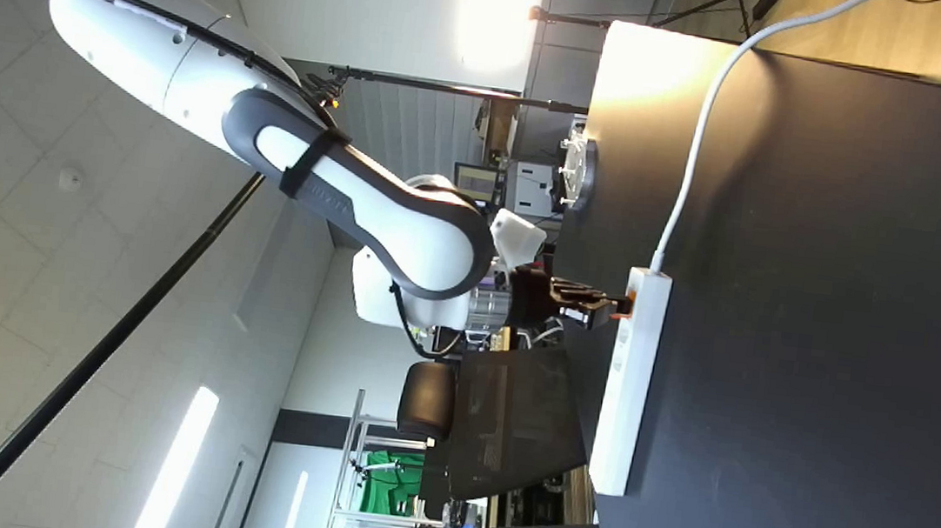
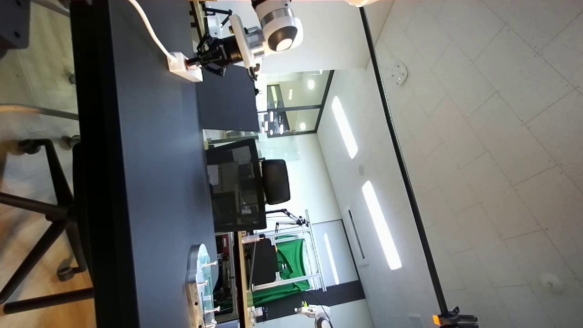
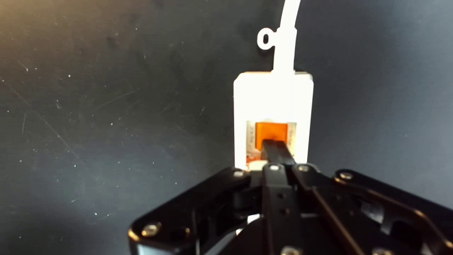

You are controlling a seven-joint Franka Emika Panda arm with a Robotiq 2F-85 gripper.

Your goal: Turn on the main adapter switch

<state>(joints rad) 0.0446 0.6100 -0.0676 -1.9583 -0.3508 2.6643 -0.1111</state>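
In the wrist view, black gripper (image 3: 277, 150) with fingers pressed together, tips at the orange switch (image 3: 271, 131). Touching it or hovering just above: hard to tell which. Around the switch, long, narrow white power strip (image 1: 631, 386), lying flat on the dark table (image 1: 828, 354) in both exterior views, switch near its cable end. Out of that end, white cable (image 1: 698, 139), small ring (image 3: 266, 39) at its side close to the strip, then a long curve away across the table. Above the table, white and grey arm (image 1: 420, 241). On the table, well apart from the strip, glassy-topped base (image 2: 205, 275) with small upright pegs. Beyond the table, black mesh chair (image 2: 234, 177).
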